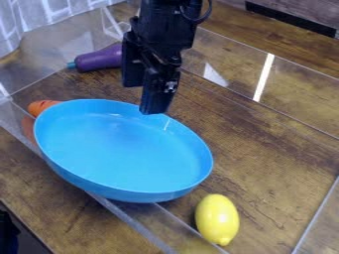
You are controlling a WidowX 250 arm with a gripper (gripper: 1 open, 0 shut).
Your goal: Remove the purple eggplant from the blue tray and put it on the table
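The purple eggplant (95, 60) lies on the table (272, 129) at the upper left, outside the blue tray and behind my arm. The blue tray (93, 164) fills the middle of the view, and nothing shows inside it. My black gripper (147, 85) hangs pointing down over the tray's far rim, just right of the eggplant. Its jaws are open and nothing is between them. One finger (158, 96) reaches lower in the picture than the other.
A yellow lemon (217, 218) rests on the table in front of the tray at the lower right. An orange object (43, 107) peeks out from behind the tray's left rim. A glossy clear sheet with bright reflections covers the wood planks.
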